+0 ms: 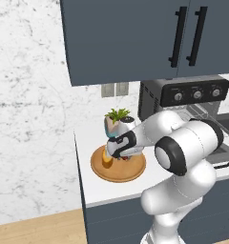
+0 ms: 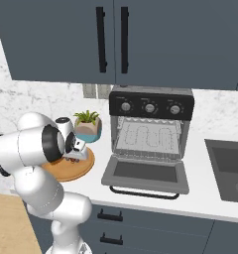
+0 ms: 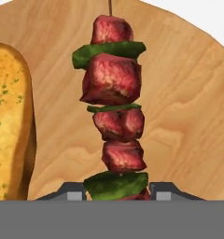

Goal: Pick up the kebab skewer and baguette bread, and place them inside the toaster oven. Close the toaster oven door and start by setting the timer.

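Glossy white rounded shells are covering the arm, black bands are ringing its joints, and a dark wrist segment is showing.

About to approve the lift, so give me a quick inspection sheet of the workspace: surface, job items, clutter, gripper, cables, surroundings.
Surface: white counter carrying a round wooden plate.
Job's things: kebab skewer and baguette bread lie side by side on the plate, apart. Toaster oven stands to the right in the right base view; toaster oven door is folded down, wire rack visible inside.
Clutter: small potted plant behind the plate.
Gripper: gripper is low over the plate, fingertips on either side of the skewer's near end, closed in on it.
Cables: nothing seen.
Surroundings: blue-grey cabinets above, marble wall, wall outlet, sink at right.
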Motion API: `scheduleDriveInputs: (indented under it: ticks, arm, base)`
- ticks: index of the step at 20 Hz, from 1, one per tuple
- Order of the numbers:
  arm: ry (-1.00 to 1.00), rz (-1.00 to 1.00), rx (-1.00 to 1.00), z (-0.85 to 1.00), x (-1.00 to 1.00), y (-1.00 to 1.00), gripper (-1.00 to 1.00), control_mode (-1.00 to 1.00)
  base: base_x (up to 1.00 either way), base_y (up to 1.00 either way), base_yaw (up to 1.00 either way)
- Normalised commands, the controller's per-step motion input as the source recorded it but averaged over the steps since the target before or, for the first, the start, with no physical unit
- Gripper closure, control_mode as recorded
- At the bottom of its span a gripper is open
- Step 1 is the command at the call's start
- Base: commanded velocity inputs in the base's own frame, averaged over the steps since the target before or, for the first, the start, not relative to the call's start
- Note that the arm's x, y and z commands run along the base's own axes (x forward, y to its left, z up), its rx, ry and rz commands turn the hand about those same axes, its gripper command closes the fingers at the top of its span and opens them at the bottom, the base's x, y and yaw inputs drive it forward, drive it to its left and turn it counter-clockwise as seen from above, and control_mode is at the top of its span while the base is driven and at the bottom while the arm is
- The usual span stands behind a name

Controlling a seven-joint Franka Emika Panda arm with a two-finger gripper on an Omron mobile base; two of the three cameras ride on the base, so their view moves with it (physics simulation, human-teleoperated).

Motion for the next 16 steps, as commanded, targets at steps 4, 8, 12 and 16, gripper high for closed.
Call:
scheduleDriveInputs:
  ticks: [4,8,12,16]
  arm:
    - [0.02,0.00,0.00,-0.02,0.00,0.00,1.00,-1.00]
    - [0.03,0.00,0.00,0.00,-0.03,-0.02,1.00,-1.00]
    - [-0.01,-0.02,0.00,0.24,-0.45,-0.15,1.00,-1.00]
    - [0.00,-0.08,0.00,0.59,-0.32,-0.04,1.00,-1.00]
  base:
    - [0.00,0.00,0.00]
    - [0.00,0.00,0.00]
    - [0.00,0.00,0.00]
    - [0.00,0.00,0.00]
